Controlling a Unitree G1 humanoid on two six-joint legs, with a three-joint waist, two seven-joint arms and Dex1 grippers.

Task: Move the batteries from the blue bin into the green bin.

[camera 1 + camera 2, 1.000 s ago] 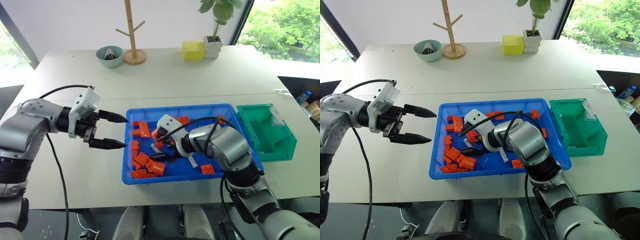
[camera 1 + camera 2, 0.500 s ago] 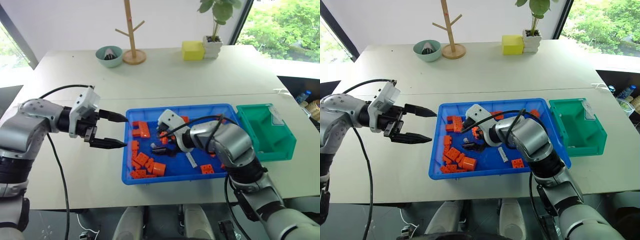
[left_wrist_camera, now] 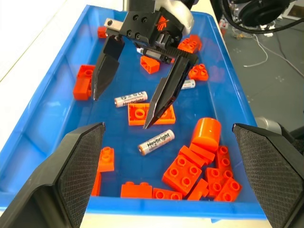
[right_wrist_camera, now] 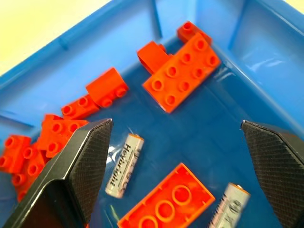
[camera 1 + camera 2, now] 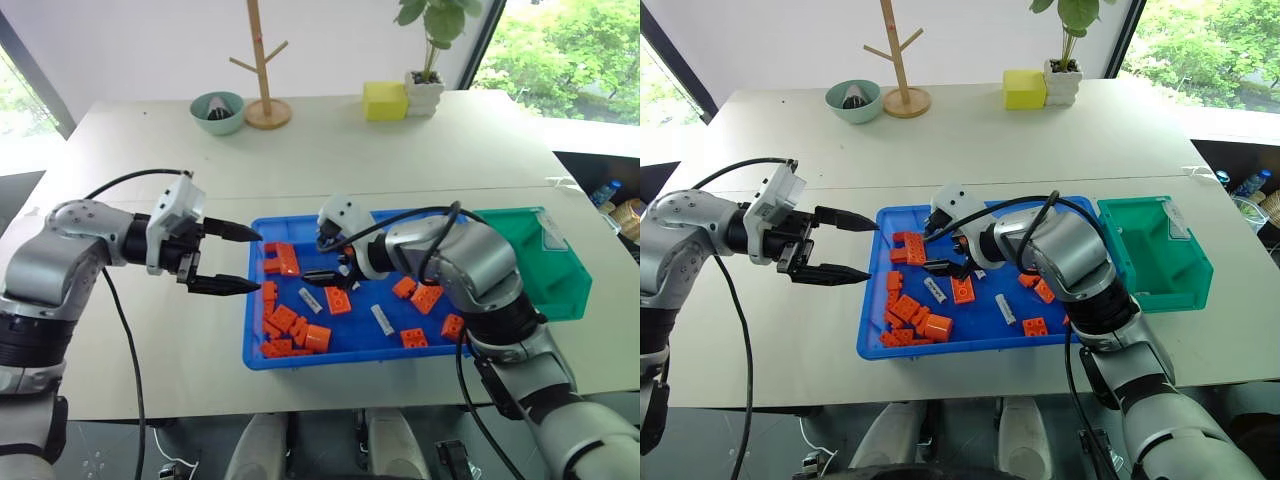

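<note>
R hand [image 5: 327, 262] spread wide, empty, over the big shallow blue plastic tray [image 5: 300, 357]; small silvery cylinder batteries [image 3: 156, 141] lie inside w/ orange bricks [image 3: 138, 114]. L hand [image 5: 238, 260] open beside tray.

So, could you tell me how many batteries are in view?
4 batteries, all in the blue bin: one below the open right tool, one beside a flat brick, one partly behind its finger, one mostly hidden behind that tool. Bricks may hide more.

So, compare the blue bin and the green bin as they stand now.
The blue bin is wide and shallow; the green bin is smaller and deeper. The blue bin holds orange bricks and batteries; no batteries show in the green bin. Both are rectangular plastic containers on the table.
</note>
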